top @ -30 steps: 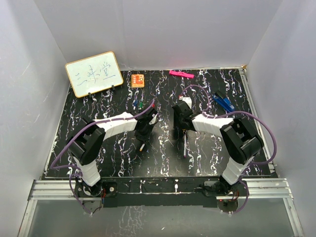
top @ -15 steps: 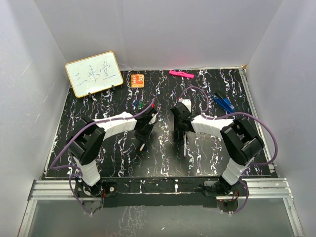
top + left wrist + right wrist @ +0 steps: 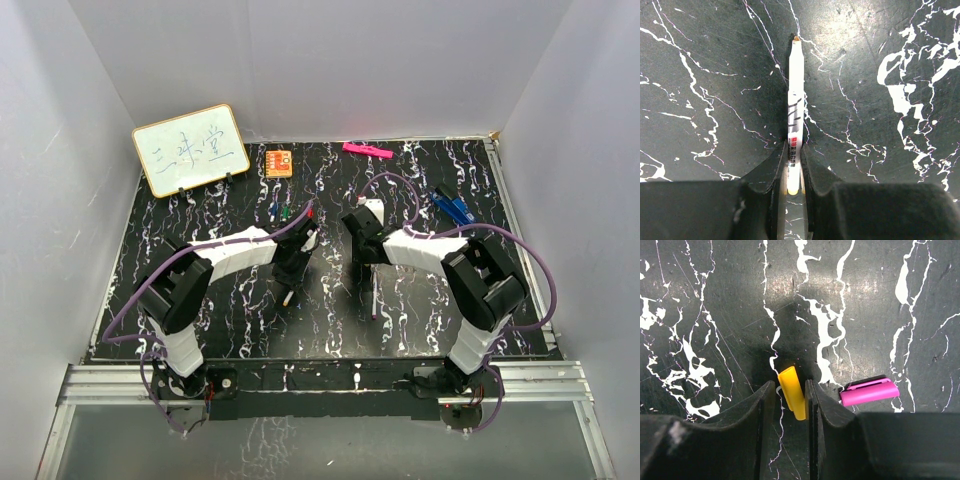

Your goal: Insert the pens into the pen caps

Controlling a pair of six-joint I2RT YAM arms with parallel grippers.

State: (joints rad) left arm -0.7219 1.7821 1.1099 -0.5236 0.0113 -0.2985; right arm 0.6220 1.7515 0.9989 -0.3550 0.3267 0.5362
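My left gripper is shut on the rear end of a white-barrelled pen, whose small tip points away over the black marbled table. From above, this pen sticks out below the left gripper at table centre. A yellow pen cap lies tilted between the jaws of my right gripper. It touches the right finger and a narrow gap shows at the left finger. A magenta cap lies just right of those fingers. Another pen lies on the table below the right gripper.
More pens or caps with blue and green ends lie behind the left gripper. Blue items lie at the right. A whiteboard, an orange block and a pink bar stand along the back edge.
My right gripper has shifted slightly left and its jaws have narrowed around the yellow cap. The left arm and its pen have not moved.
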